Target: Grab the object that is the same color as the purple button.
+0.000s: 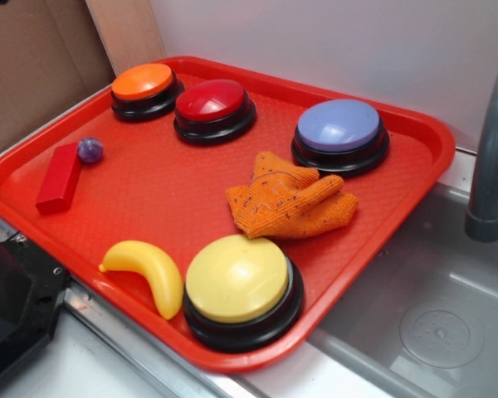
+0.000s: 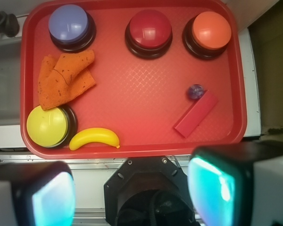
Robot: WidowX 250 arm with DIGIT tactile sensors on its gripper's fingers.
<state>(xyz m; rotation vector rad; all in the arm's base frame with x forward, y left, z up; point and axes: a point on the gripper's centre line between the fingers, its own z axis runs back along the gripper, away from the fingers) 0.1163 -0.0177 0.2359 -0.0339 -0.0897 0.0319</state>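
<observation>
— Where's the purple ball (image 2: 195, 91)?
— Touching the red block's (image 2: 195, 114) end, near the tray's (image 2: 132, 150) side rim, bare tray beside it.
— The gripper (image 2: 132, 193)?
— Fingers spread wide, empty, off the tray.

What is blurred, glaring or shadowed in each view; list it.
Exterior view: sharp overall, soft highlights on the yellow button and purple button, only faint shadows on the tray. Wrist view: the tray and purple ball are in focus, while the end effector fingers at the bottom are blurred, with a cyan glow on their inner faces.
</observation>
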